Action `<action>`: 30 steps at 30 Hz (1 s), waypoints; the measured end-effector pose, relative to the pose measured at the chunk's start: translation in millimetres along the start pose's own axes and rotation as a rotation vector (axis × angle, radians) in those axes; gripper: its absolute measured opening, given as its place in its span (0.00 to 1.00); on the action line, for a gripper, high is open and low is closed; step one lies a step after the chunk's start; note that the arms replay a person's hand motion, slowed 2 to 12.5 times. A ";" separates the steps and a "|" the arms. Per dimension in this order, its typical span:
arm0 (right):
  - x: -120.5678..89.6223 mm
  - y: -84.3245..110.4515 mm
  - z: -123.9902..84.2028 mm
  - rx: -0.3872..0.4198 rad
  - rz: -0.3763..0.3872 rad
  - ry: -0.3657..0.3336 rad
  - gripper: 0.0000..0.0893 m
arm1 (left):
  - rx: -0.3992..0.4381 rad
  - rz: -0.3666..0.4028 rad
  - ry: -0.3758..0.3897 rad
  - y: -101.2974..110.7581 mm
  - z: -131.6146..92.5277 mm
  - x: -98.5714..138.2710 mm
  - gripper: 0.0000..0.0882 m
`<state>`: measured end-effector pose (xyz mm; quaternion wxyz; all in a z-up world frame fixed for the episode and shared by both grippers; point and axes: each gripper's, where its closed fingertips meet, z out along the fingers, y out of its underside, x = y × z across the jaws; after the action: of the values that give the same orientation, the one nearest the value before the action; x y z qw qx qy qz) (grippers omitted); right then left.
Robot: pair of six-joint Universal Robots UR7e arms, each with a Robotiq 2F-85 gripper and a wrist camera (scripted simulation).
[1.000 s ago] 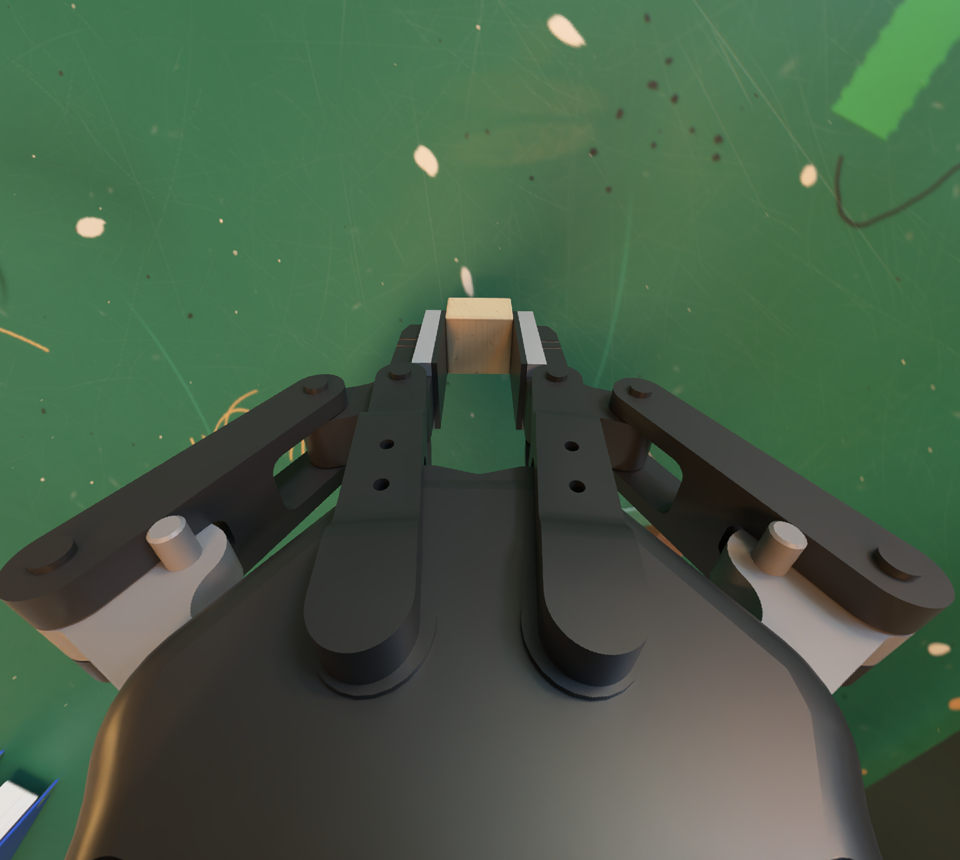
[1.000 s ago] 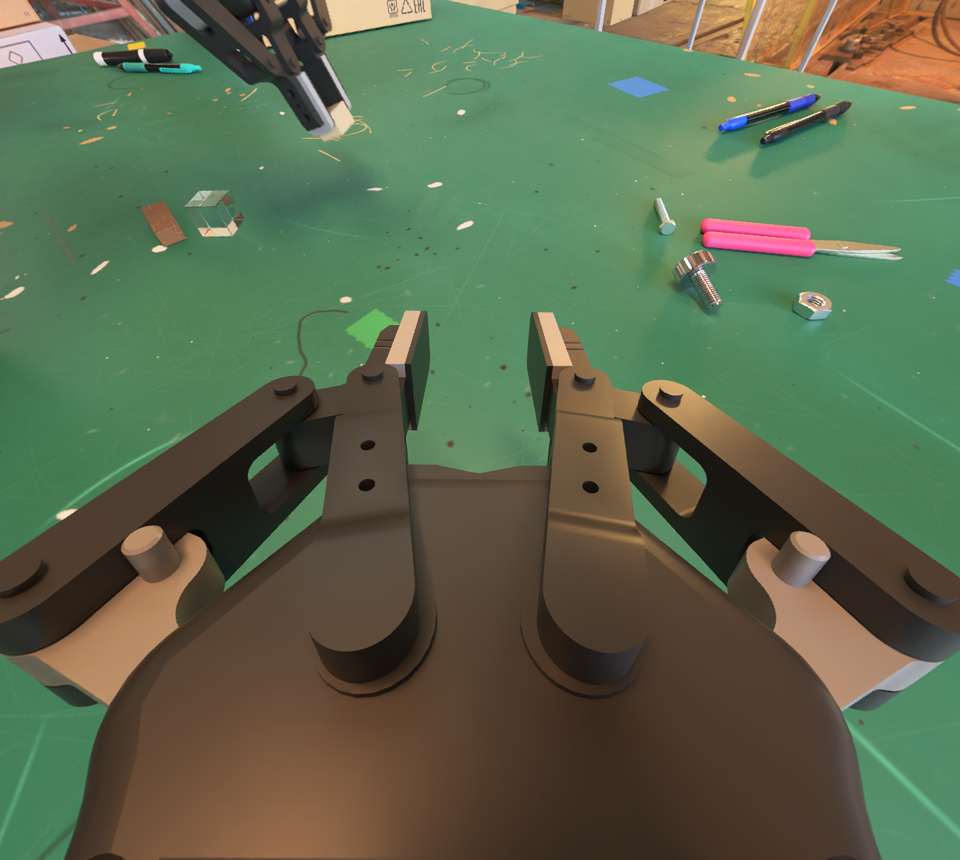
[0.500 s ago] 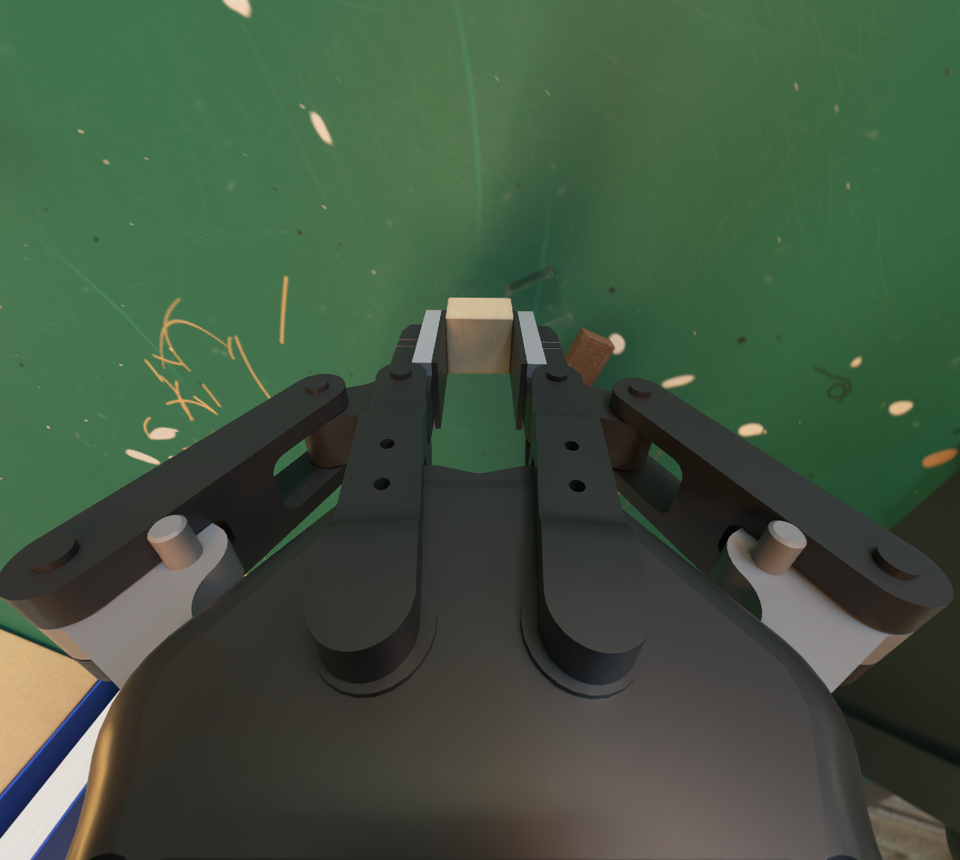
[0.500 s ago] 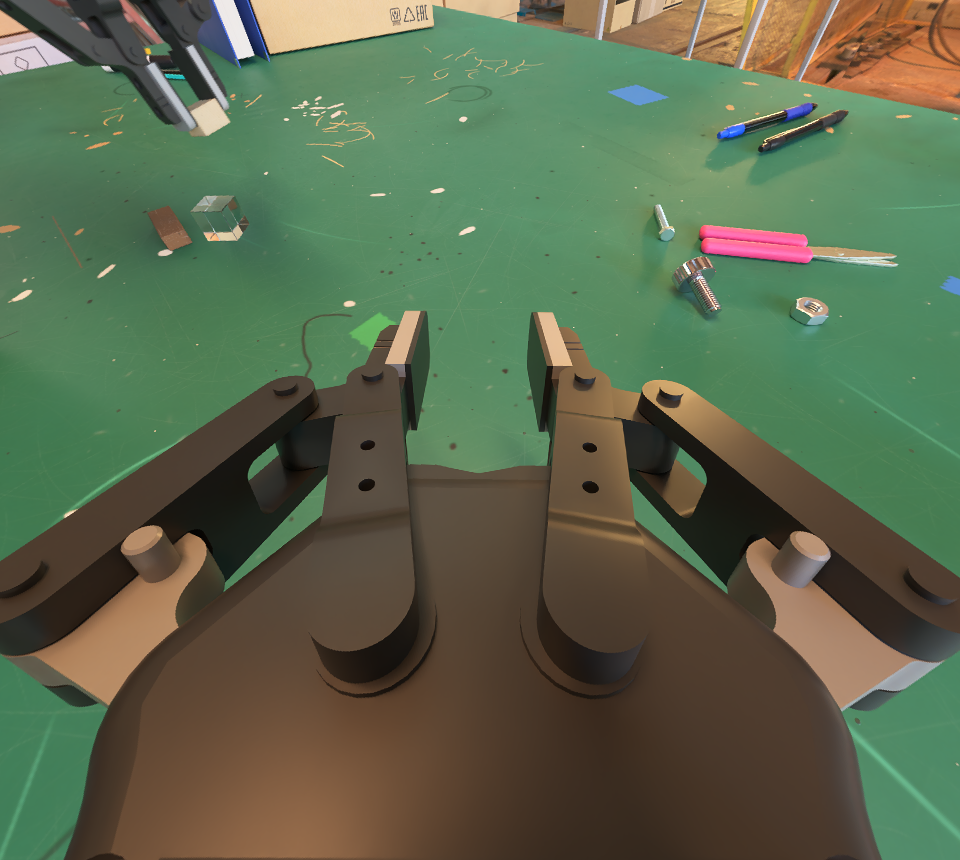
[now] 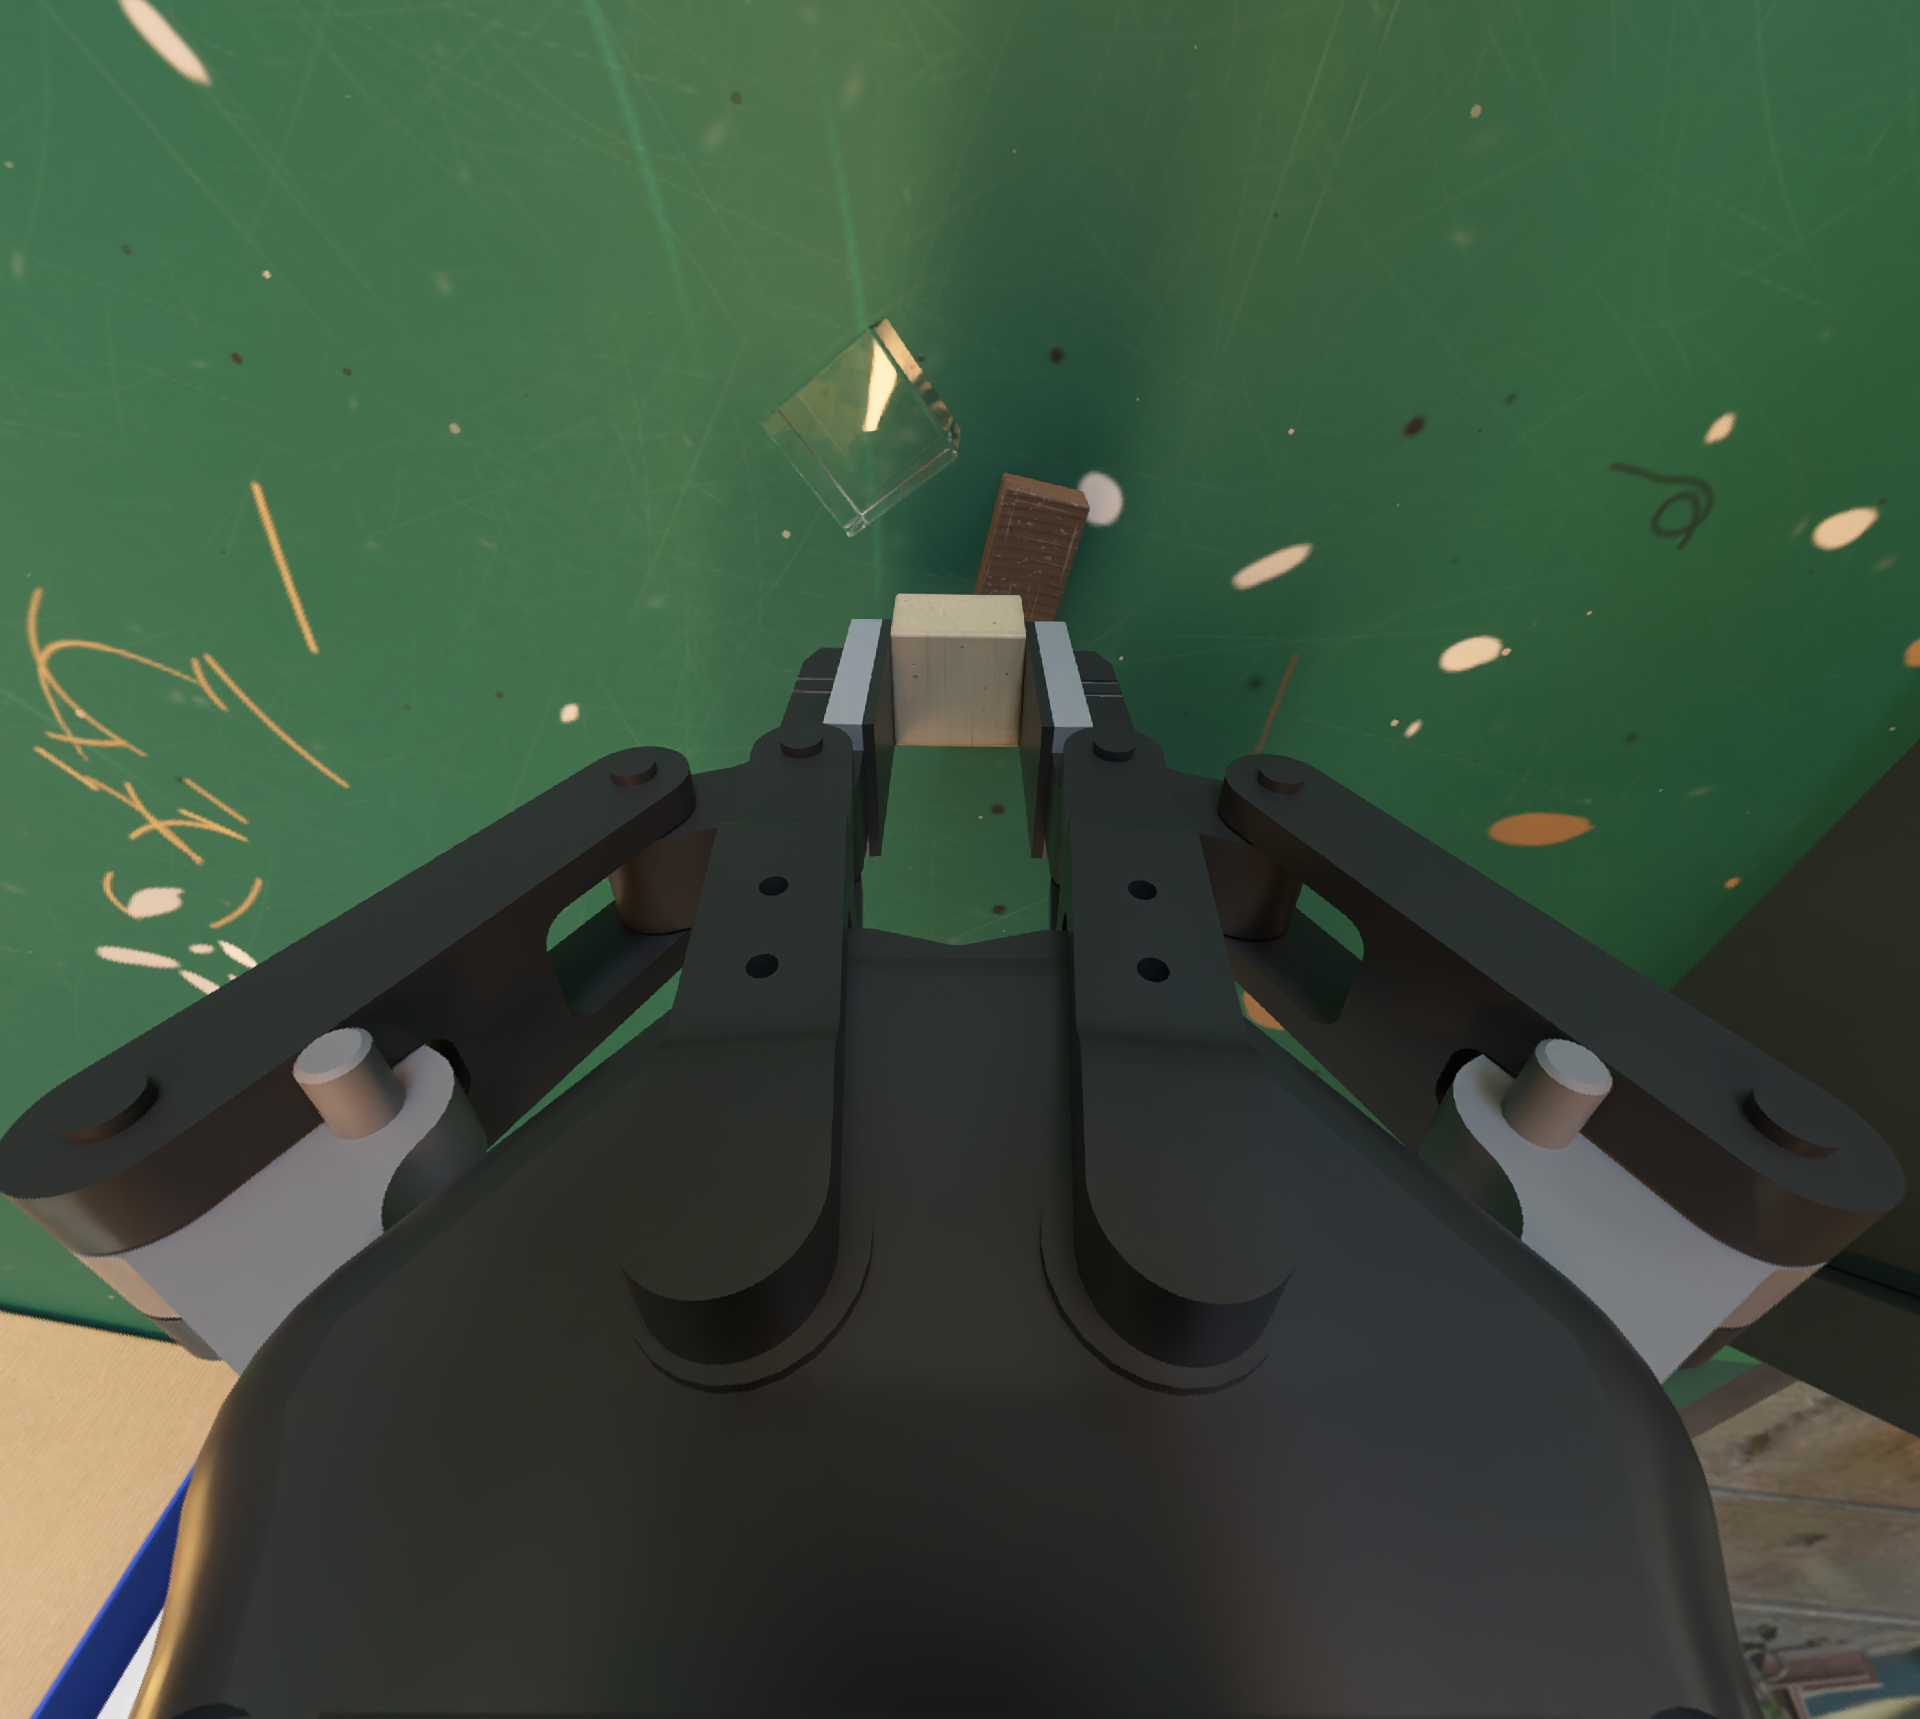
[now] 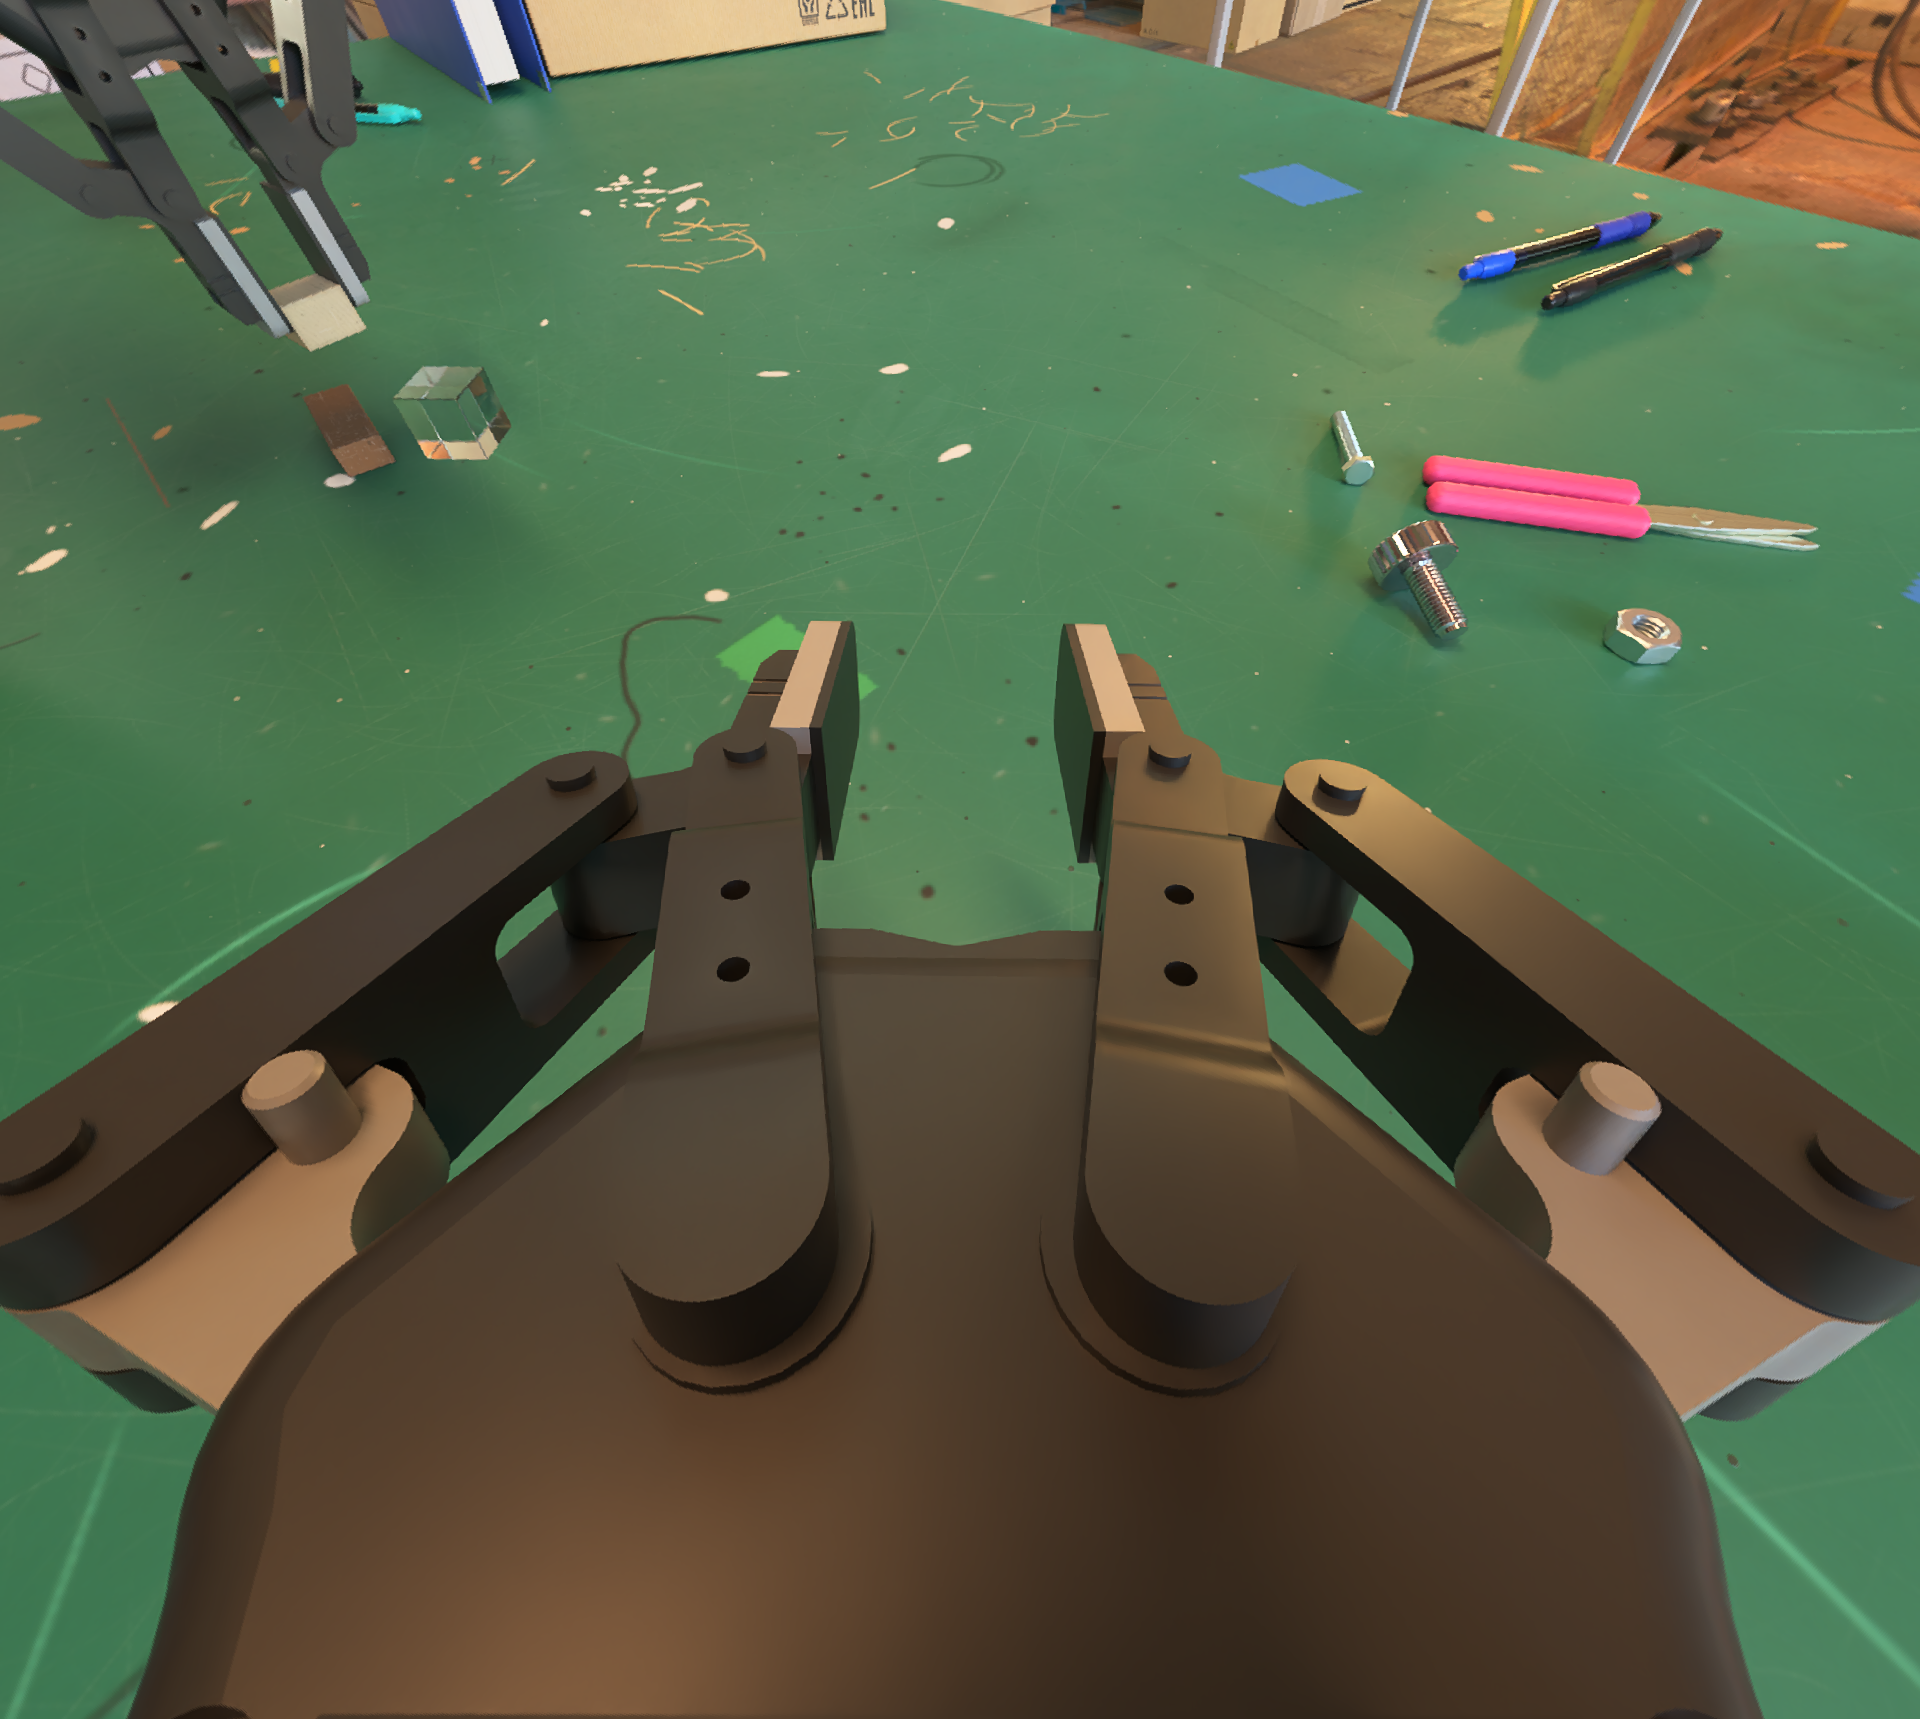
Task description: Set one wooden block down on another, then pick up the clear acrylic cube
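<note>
The left gripper (image 5: 958, 682) clamps a pale, smooth-grained wooden cube (image 5: 958, 670) at frame centre — above it lie a dark flat wooden block (image 5: 1032, 539) and the clear acrylic cube (image 5: 862, 428). In its own view, the right gripper (image 6: 956, 713) gapes, holding nothing.

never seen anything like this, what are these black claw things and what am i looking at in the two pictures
They are two robot arms' grippers, each with a camera at its wrist looking along its two fingers.

In the left wrist view, the left gripper is shut on a pale wooden block, above a green table. Below lie a dark brown wooden block and a clear acrylic cube, side by side.

In the right wrist view, the right gripper is open and empty. Farther off lie two pens, pink-handled scissors, two bolts and a nut.
</note>
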<state>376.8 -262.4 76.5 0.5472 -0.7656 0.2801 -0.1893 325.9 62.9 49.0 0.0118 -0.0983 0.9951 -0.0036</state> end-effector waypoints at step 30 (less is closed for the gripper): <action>-8.8 2.8 2.3 -0.036 -0.050 0.012 0.39 | 0.039 0.036 0.075 -1.8 15.0 4.0 0.24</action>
<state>370.8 -255.8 73.3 0.5266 -0.7811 0.2676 -0.2025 322.7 60.3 33.9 -0.0237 -0.0802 0.9961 -0.0266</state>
